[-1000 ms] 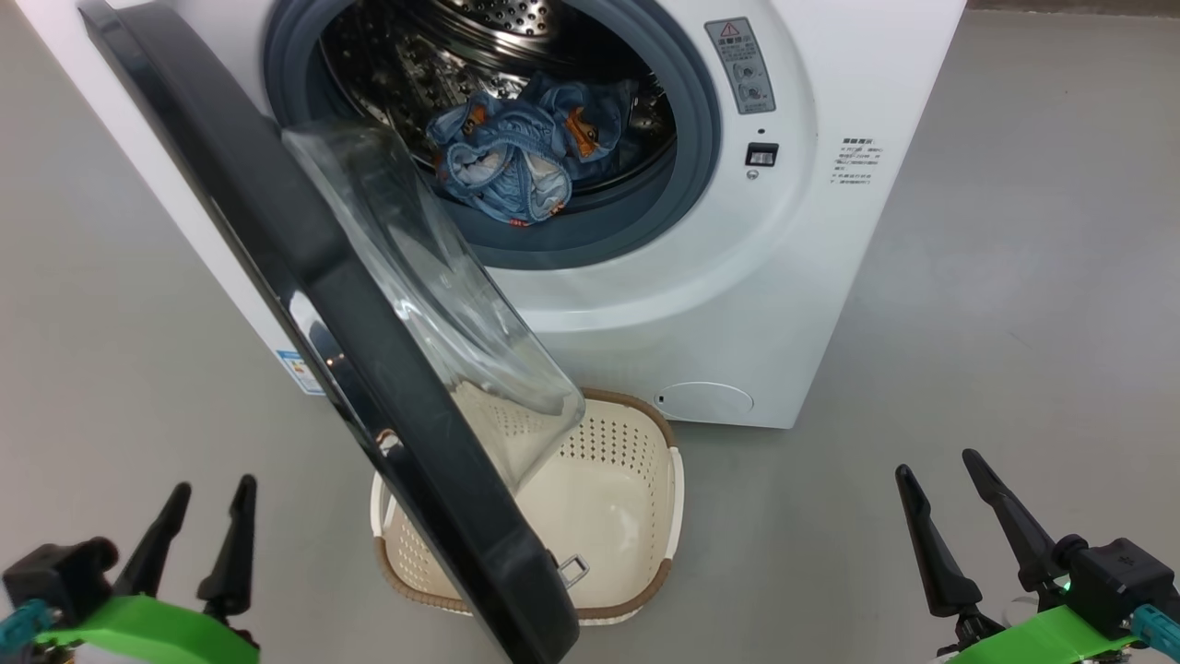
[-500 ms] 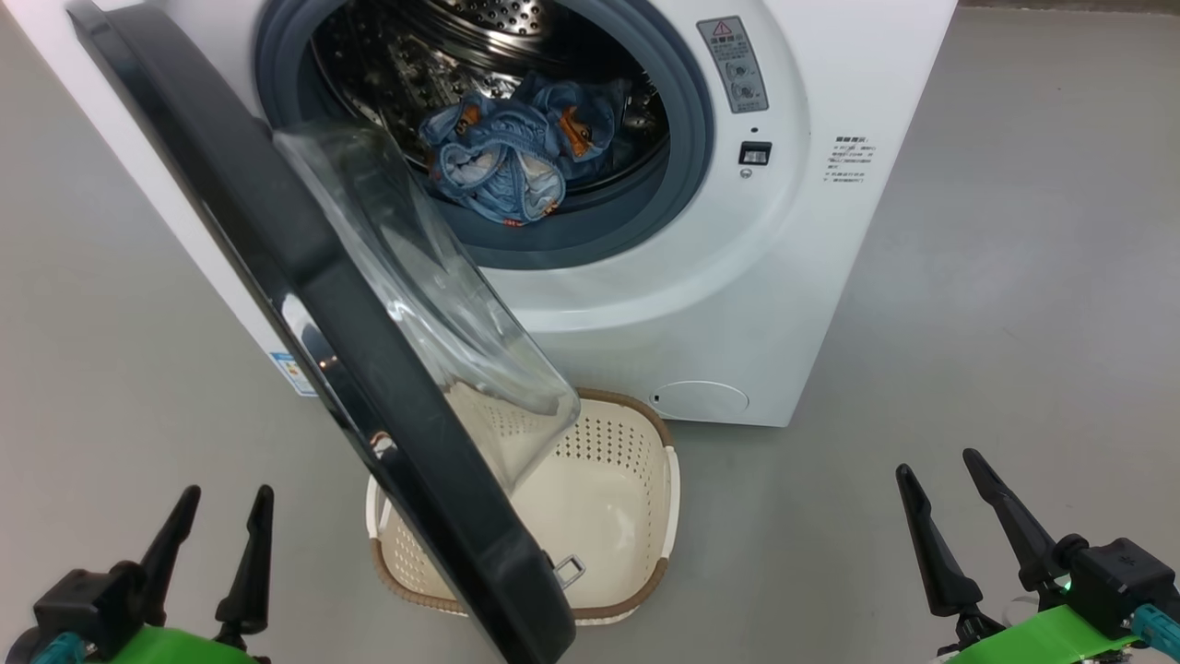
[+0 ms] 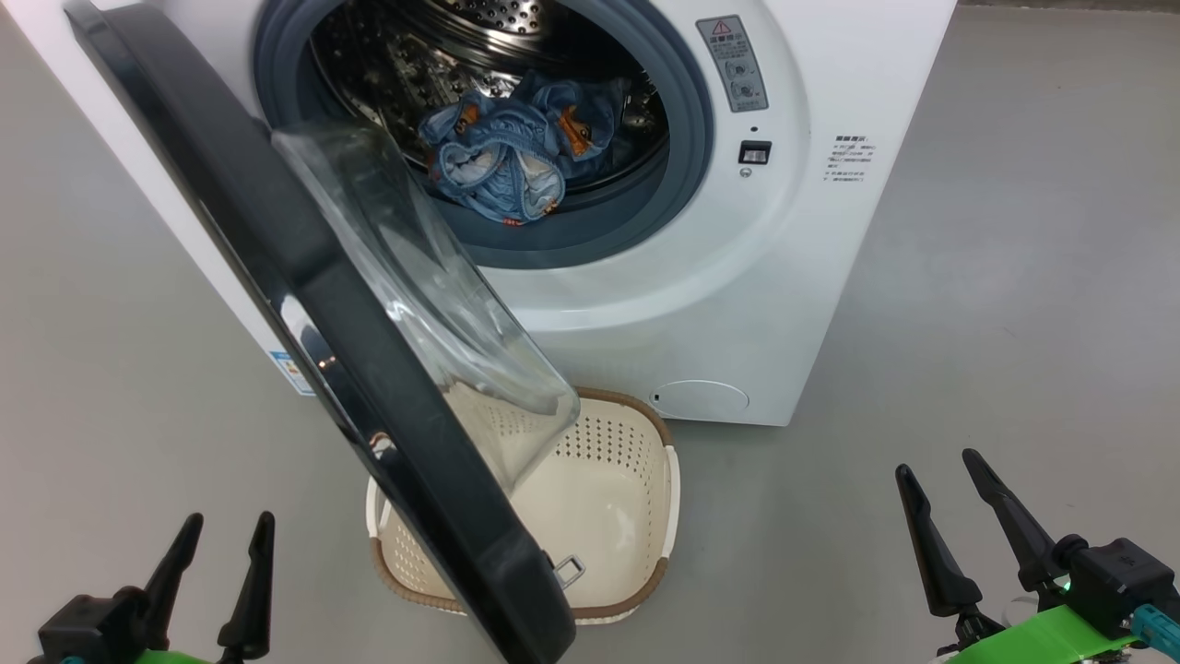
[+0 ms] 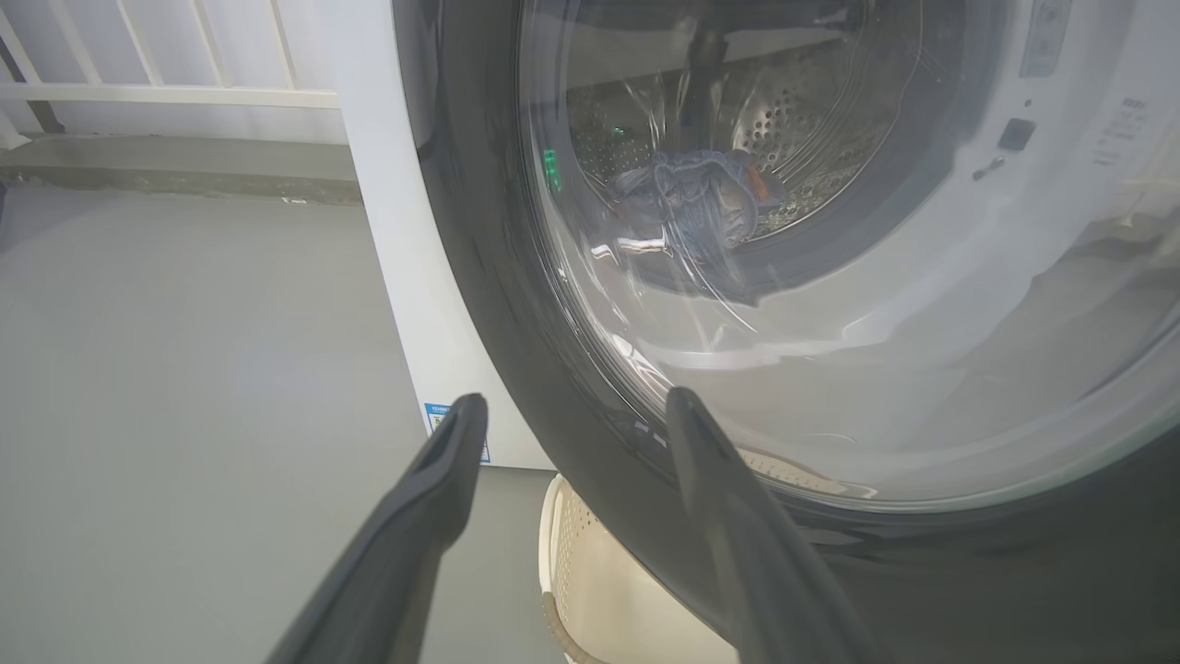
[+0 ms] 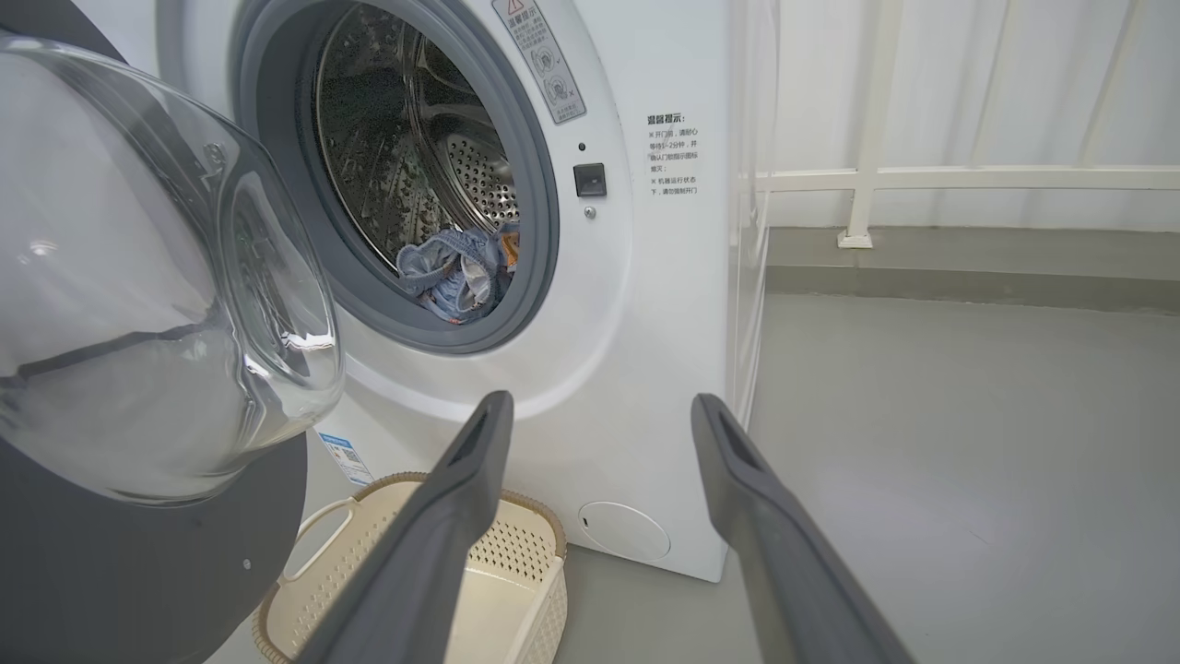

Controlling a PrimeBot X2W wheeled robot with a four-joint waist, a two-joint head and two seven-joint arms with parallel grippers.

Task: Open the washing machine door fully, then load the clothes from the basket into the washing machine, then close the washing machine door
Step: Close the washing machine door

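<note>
Blue clothes (image 3: 498,171) in washing machine (image 3: 737,304) — door (image 3: 277,249) open, hanging over basket (image 3: 613,447).

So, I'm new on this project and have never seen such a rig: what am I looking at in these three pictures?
It's a two-armed robot doing laundry. One picture is from a camera on its head, looking down; the other two are from cameras on each wrist, looking along that arm's two dark fingers. The left pincer and right pincer, at the bottom corners of the head view, are both open and hold nothing. Ahead stands a white washer on a grey floor, its black-ringed glass door swung open. Blue clothes lie in the drum. A cream basket sits on the floor under the door; the part that shows is empty.
</note>
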